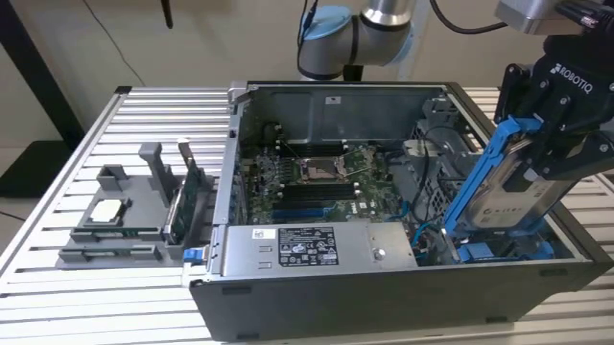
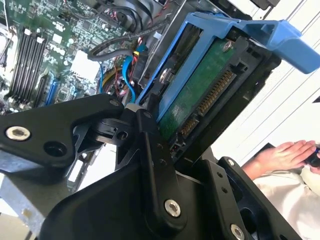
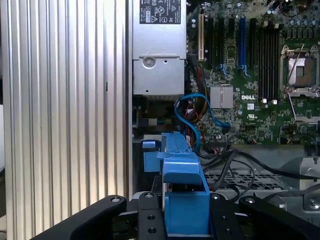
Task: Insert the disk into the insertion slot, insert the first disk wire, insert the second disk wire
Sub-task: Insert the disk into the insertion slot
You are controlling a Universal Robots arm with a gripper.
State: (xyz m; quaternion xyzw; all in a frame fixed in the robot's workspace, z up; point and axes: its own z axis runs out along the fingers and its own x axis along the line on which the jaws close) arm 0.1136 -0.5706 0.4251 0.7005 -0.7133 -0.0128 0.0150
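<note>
Looking into the open computer case (image 1: 287, 302), I find the motherboard (image 1: 326, 180) on its floor, the silver power-supply box (image 1: 317, 248) along the near wall, and the insertion slot (image 1: 504, 251) with blue rails in the corner at the exterior view's right; my gripper (image 1: 542, 162) is clamped on the disk (image 1: 504, 205), which stands tilted with its lower end at that slot; silver body, pale label, blue frame; the second wrist view adds its green underside with the connector (image 2: 212, 95), and a person's hand (image 2: 285, 152) beyond the case.
</note>
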